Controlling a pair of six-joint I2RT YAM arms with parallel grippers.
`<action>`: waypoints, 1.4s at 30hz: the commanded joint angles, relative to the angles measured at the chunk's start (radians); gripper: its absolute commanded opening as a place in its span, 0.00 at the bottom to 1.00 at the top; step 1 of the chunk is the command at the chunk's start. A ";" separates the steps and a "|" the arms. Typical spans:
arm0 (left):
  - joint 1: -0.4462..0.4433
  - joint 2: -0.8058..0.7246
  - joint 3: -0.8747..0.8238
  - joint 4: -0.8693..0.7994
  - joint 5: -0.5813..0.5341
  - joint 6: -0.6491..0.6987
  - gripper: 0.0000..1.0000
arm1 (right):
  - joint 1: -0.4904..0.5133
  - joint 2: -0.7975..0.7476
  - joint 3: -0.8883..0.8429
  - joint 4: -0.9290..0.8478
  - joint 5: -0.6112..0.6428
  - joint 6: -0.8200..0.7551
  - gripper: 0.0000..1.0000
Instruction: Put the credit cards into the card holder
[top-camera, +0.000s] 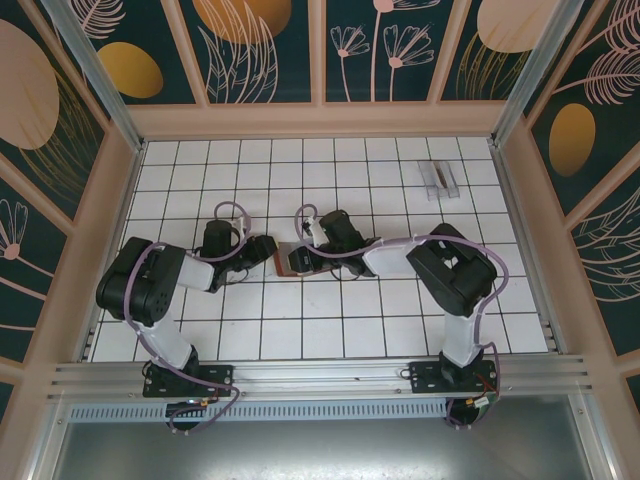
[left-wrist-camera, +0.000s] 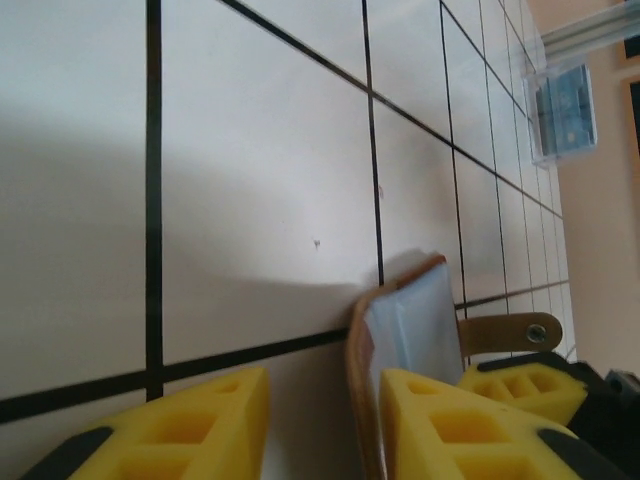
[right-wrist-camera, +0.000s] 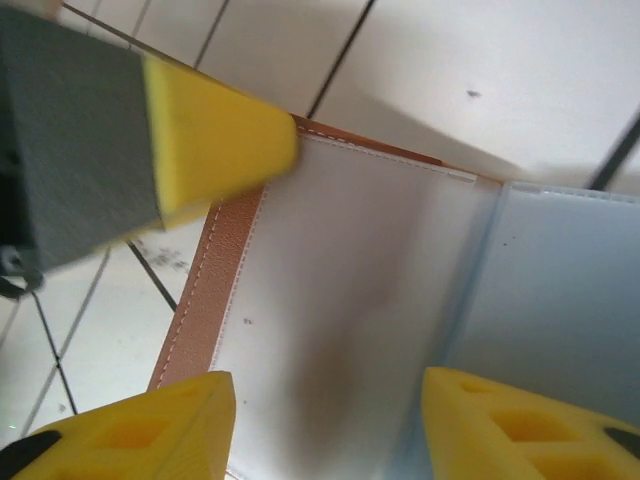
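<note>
Yellow-fingered, the left gripper (left-wrist-camera: 325, 382) stands with its jaws apart, the upturned edge of the card holder (left-wrist-camera: 410, 320) between them and not yet clamped. The right gripper (right-wrist-camera: 328, 380) is likewise spread, gripping nothing, just over the holder's pale opened lining. The brown holder lies mid-table (top-camera: 350, 320) between both grippers. The credit cards (top-camera: 440, 178) sit well apart, in a clear stand (left-wrist-camera: 545, 150) at the far right.
</note>
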 joint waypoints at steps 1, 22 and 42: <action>-0.014 0.046 -0.024 0.011 0.084 -0.048 0.30 | 0.007 0.040 0.022 0.012 -0.065 0.008 0.48; -0.016 0.023 -0.047 0.142 0.163 -0.076 0.16 | 0.010 0.047 0.083 -0.083 -0.053 -0.055 0.32; 0.018 -0.113 0.004 -0.248 -0.082 0.045 0.75 | -0.057 -0.209 0.004 -0.120 0.192 -0.091 0.43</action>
